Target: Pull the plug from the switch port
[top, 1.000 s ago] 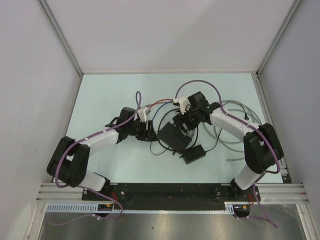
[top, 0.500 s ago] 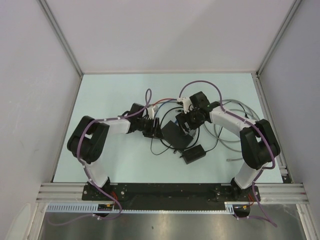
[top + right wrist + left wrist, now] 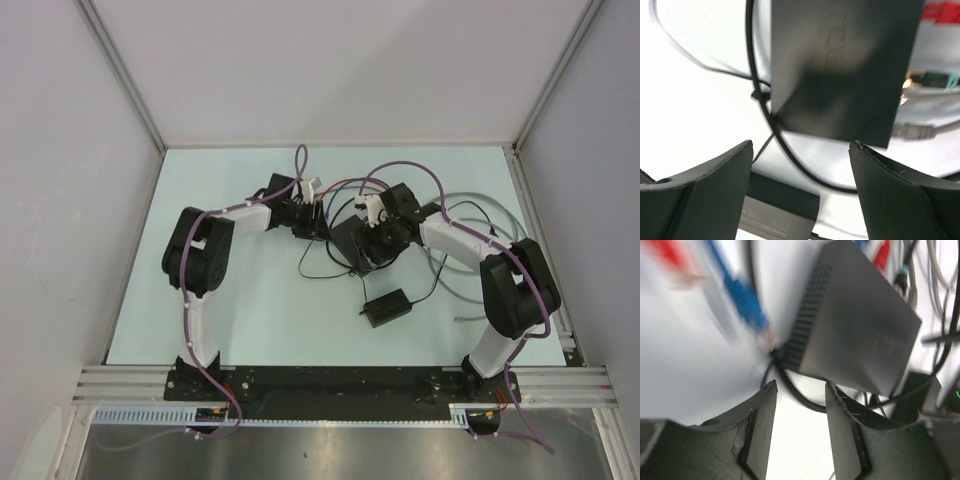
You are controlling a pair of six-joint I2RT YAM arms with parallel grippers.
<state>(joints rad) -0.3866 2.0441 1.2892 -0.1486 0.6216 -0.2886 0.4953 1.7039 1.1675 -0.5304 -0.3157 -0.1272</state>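
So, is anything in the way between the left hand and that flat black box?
Only a thin black cable curves across the gap just ahead of the open left hand. Nothing else visible stands before the black box.

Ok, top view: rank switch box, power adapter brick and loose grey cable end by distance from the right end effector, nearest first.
1. Switch box, directly beside the right end effector.
2. Power adapter brick, below it in the view.
3. Loose grey cable end, farther out to the right.
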